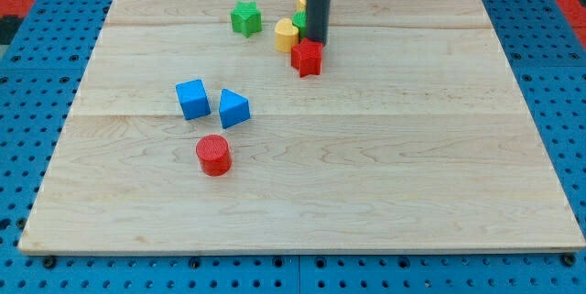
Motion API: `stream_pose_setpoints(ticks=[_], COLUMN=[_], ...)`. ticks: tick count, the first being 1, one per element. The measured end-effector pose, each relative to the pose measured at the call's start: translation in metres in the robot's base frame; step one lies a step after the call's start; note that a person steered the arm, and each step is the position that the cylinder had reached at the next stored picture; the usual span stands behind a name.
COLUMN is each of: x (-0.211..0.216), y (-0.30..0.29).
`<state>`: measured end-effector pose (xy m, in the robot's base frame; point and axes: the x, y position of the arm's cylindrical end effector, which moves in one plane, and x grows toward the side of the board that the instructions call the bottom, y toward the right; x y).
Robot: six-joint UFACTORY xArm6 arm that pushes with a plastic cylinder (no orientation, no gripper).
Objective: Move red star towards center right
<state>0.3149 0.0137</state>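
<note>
The red star [309,57] lies on the wooden board [385,166] near the view's top, a little right of the middle. My tip [317,41] stands right behind it, at its top edge, and seems to touch it. The rod hides part of a green block [300,21] and part of a yellow block [301,0] behind it. A yellow heart-like block [287,34] sits just to the view's left of my tip.
A green star [245,18] lies at the top, left of the cluster. A blue cube [192,99] and a blue triangular block [233,109] sit left of centre. A red cylinder [213,155] stands below them.
</note>
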Motion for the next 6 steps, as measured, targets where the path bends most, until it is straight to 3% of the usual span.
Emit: stream_pose_setpoints(ticks=[2,3,4,5,6], x=[0.03,0.033,0.059,0.063,0.063], y=[-0.027,-0.078,-0.027,0.07,0.126])
